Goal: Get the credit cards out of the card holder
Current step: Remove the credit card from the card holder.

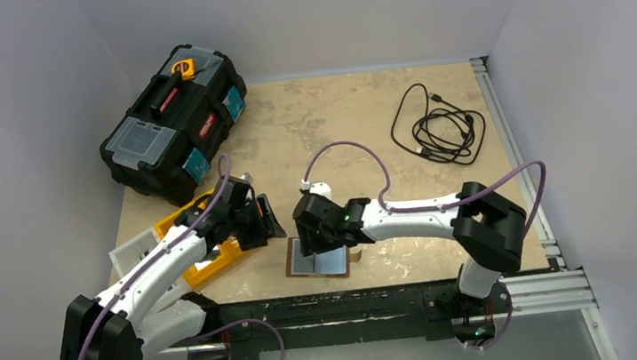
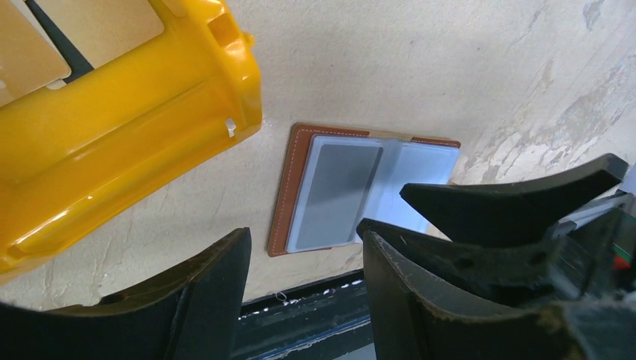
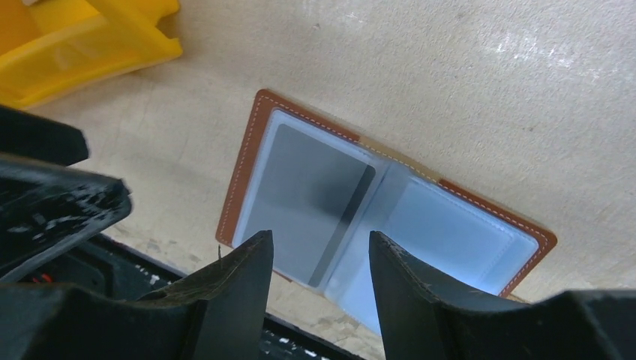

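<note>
pale mottled counter [image 1: 337,133]: card holder [image 1: 331,263] lies open flat mid near edge, a grey card [image 3: 311,195] in one sleeve. right jaws stand apart over it; left jaws apart, empty.

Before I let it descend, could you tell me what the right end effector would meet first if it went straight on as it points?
The right end effector would most likely meet the open card holder, at the grey card beside the fold, though depth is unclear.
</note>
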Controlling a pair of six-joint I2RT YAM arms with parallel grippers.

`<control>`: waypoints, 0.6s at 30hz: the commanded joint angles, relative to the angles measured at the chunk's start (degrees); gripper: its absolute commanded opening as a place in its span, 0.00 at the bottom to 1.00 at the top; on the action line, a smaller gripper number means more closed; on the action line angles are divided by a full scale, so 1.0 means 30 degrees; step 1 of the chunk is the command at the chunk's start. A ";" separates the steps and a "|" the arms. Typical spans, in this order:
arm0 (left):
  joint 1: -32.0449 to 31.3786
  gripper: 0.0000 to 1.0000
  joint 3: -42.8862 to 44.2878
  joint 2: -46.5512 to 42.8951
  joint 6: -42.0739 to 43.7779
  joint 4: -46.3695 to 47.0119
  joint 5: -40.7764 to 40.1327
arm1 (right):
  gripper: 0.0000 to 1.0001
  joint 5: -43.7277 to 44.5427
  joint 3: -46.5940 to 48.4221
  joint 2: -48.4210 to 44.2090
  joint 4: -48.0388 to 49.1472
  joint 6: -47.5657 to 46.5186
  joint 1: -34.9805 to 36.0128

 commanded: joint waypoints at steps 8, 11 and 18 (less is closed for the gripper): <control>0.0408 0.55 -0.0240 -0.0429 0.0533 -0.0041 0.0338 | 0.46 0.0753 0.1630 0.2182 -0.0526 -0.0757 0.0426; 0.0429 0.55 -0.0406 -0.0317 0.0283 0.0235 0.0469 | 0.43 0.1002 0.1813 0.2756 -0.0822 -0.1125 0.0524; 0.0406 0.53 -0.0937 0.0159 -0.0232 0.1013 0.1066 | 0.31 0.0683 0.1296 0.3832 -0.0694 -0.2031 0.0520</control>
